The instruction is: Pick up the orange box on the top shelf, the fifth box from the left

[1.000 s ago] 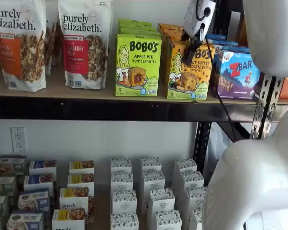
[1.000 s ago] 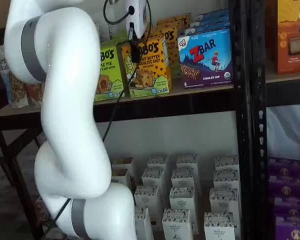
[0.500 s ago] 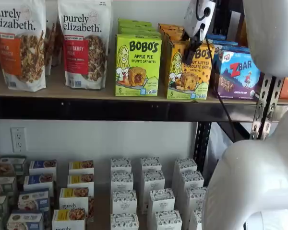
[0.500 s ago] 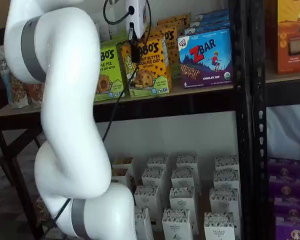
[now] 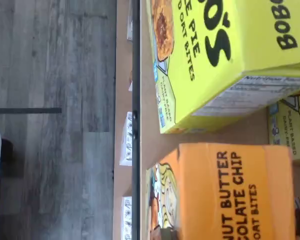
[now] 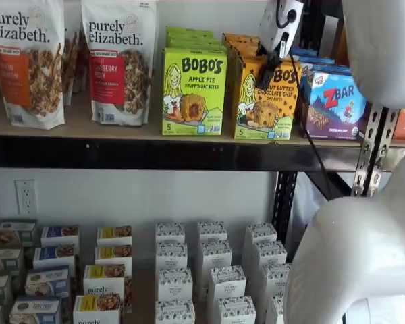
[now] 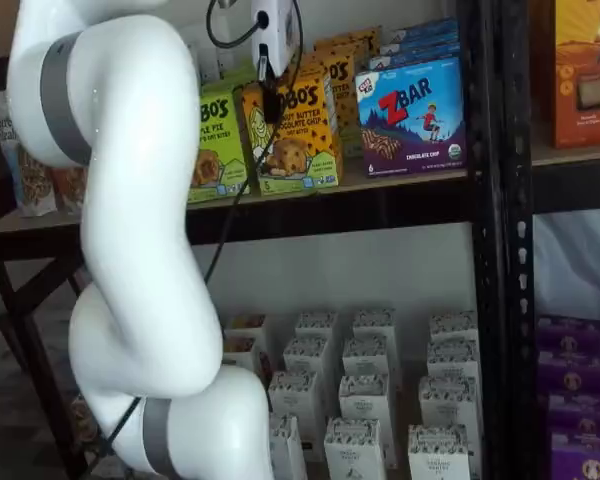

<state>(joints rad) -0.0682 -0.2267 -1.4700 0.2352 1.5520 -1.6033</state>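
Orange box (image 6: 264,98) stands upright at front of top shelf (image 6: 81,125), betw green Apple Pie box (image 6: 194,91) and blue ZBar box (image 6: 334,104); we see it in both shelf views. Gripper (image 6: 264,75) hangs from white body in front of the box's upper face. Fingers (image 7: 269,95) show dark, side-on; we can't tell if there's a gap or a grip. Wrist view: orange carton (image 5: 225,192) beside the green one, shelf edge alongside.
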